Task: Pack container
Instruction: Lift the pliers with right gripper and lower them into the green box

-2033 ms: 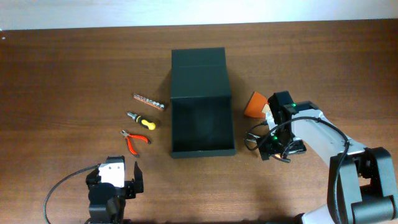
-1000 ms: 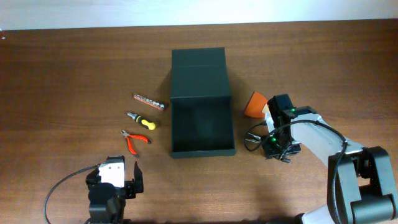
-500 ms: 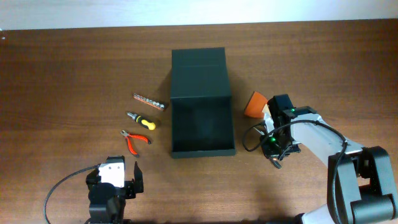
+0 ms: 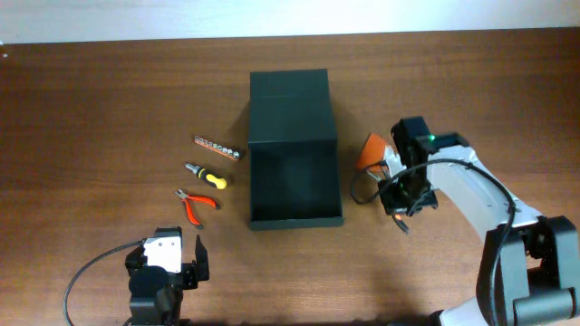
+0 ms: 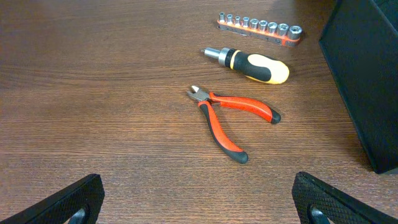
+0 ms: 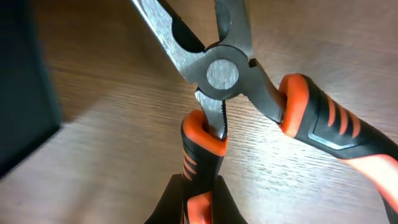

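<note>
The container [image 4: 294,177] is a dark box standing open mid-table, its flap lid [image 4: 290,107] folded back on the far side; nothing shows inside it. Just right of it, my right gripper [image 4: 399,195] is shut on one black-and-orange handle of a large pair of pliers [image 4: 355,188]. The right wrist view shows the fingers [image 6: 200,199] clamped on that handle, the steel pivot [image 6: 222,73] ahead, the other handle splayed right, and the container wall [image 6: 22,81] at the left edge. My left gripper [image 4: 168,267] rests open near the front edge, nothing between its fingers [image 5: 74,199].
Left of the container lie a socket bit rail [image 4: 218,148], a yellow-and-black screwdriver [image 4: 207,175] and small red cutters [image 4: 195,204]; all three also show in the left wrist view, cutters [image 5: 230,118] nearest. An orange object [image 4: 370,149] sits behind the right gripper.
My right gripper has shut on the pliers handle and moved back and slightly left towards the container, carrying the pliers. The left arm has not moved.
</note>
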Action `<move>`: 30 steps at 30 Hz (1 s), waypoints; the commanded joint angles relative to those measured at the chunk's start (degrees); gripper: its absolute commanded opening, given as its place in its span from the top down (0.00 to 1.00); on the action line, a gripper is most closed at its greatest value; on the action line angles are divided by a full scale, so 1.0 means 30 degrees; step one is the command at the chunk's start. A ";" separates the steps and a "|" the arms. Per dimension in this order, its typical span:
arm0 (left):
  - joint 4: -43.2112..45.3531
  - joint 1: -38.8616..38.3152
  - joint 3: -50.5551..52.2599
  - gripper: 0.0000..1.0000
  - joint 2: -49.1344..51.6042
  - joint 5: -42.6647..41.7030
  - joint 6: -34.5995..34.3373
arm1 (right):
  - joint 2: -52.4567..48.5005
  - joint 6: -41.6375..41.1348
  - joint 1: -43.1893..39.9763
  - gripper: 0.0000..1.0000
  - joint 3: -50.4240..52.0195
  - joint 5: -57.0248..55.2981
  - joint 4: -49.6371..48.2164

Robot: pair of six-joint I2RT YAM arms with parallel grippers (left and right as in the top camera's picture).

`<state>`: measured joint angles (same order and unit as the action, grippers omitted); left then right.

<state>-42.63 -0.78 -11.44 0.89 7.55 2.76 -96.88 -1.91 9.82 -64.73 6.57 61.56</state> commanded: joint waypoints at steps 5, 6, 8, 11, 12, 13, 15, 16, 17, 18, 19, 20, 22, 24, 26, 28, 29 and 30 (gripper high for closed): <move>0.0036 0.0066 0.0124 0.01 -0.0182 0.0087 -0.0189 | -0.0073 0.0087 0.1676 0.96 -0.4619 0.0175 0.2157; 0.0036 0.0066 0.0124 0.01 -0.0182 0.0087 -0.0197 | -0.0073 0.0211 0.2055 0.96 -0.5209 0.0182 0.2368; 0.0036 0.0066 0.0124 0.01 -0.0182 0.0087 -0.0189 | -0.0073 0.0474 0.2943 0.96 -0.6302 0.0168 0.2696; 0.0044 0.0066 0.0124 0.01 -0.0182 0.0087 -0.0197 | -0.0080 0.0474 0.4539 0.96 -0.7402 0.0175 0.2616; 0.0036 0.0066 0.0124 0.01 -0.0182 0.0087 -0.0197 | -0.0080 0.0466 0.5064 0.96 -0.7519 0.0182 0.2397; 0.0044 0.0066 0.0124 0.01 -0.0182 0.0080 -0.0197 | -0.0080 0.0466 0.5697 0.96 -0.7526 0.0182 0.2062; 0.0036 0.0066 0.0124 0.01 -0.0182 0.0087 -0.0197 | -0.0124 0.0393 0.6812 0.96 -0.7519 0.0182 0.1421; 0.0036 0.0066 0.0124 0.01 -0.0182 0.0087 -0.0197 | -0.0211 0.0313 0.7293 0.96 -0.7519 0.0189 0.1086; 0.0036 0.0066 0.0124 0.01 -0.0182 0.0087 -0.0197 | -0.0262 0.0219 0.7766 0.96 -0.7519 0.0182 0.0714; 0.0036 0.0066 0.0124 0.01 -0.0182 0.0087 -0.0197 | -0.0357 0.0109 0.8182 0.96 -0.7519 0.0168 0.0328; 0.0044 0.0066 0.0124 0.01 -0.0182 0.0087 -0.0197 | -0.0503 0.0102 0.8612 0.96 -0.7519 0.0182 -0.0146; 0.0036 0.0066 0.0124 0.01 -0.0182 0.0087 -0.0197 | -0.0663 0.0102 0.8947 0.95 -0.7519 0.0175 -0.0554; 0.0044 0.0066 0.0124 0.01 -0.0182 0.0087 -0.0189 | -0.1122 0.0102 0.9486 0.92 -0.7519 0.0175 -0.1268; 0.0044 0.0066 0.0124 0.01 -0.0182 0.0087 -0.0197 | -0.1719 0.0102 0.9894 0.91 -0.7519 0.0182 -0.1872; 0.0044 0.0066 0.0124 0.01 -0.0182 0.0087 -0.0189 | -0.2521 0.0102 1.0200 0.91 -0.7519 0.0182 -0.2390; 0.0036 0.0066 0.0124 0.01 -0.0182 0.0087 -0.0197 | -0.3264 0.0095 1.0346 0.91 -0.7519 0.0189 -0.2623; 0.0036 0.0066 0.0124 0.01 -0.0182 0.0087 -0.0197 | -0.3636 0.0095 1.0346 0.92 -0.7519 0.0182 -0.2667; 0.0036 0.0066 0.0124 0.01 -0.0182 0.0087 -0.0189 | -0.3993 0.0007 1.0346 0.92 -0.7519 0.0189 -0.2681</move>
<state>-42.63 -0.78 -11.44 0.89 7.55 2.76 -106.43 -1.48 40.49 -86.11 7.20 53.91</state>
